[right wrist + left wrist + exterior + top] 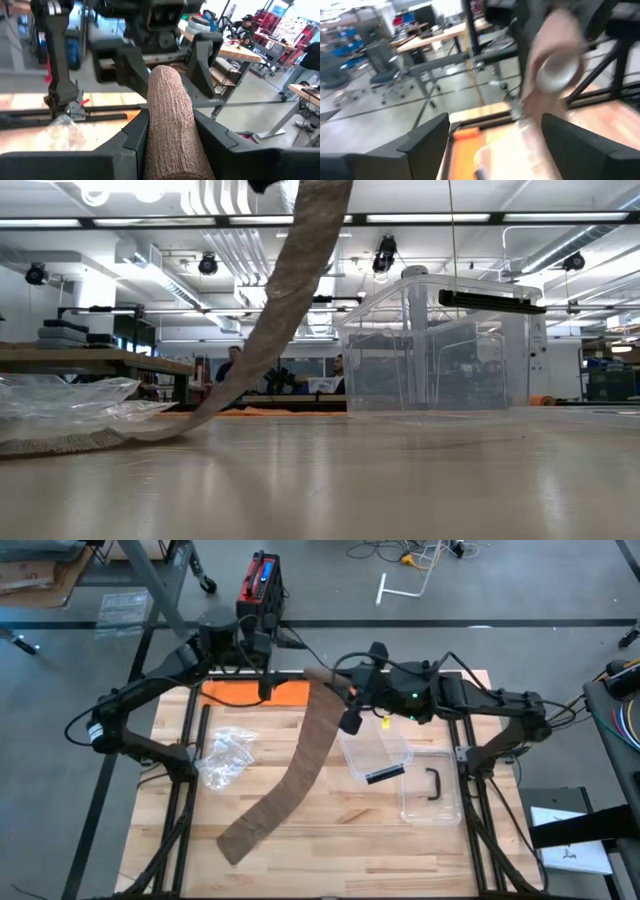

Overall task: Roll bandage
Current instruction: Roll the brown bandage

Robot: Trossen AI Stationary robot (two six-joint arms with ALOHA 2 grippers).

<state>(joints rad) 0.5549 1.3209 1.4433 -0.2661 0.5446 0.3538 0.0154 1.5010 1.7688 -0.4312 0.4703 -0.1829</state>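
Clear plastic box (lid beside it) holds one dark item.

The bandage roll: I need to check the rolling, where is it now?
The rolled end of the bandage sits raised near the table's far edge, clamped in the right tool; its loose tail trails down past the clear plastic box.

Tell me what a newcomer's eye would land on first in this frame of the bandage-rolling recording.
The long brown bandage stands out, running diagonally from the table's near left edge up to the arms at the far middle. There the right gripper is shut on the rolled end, with the left gripper open just opposite it. A clear plastic box sits on the right.
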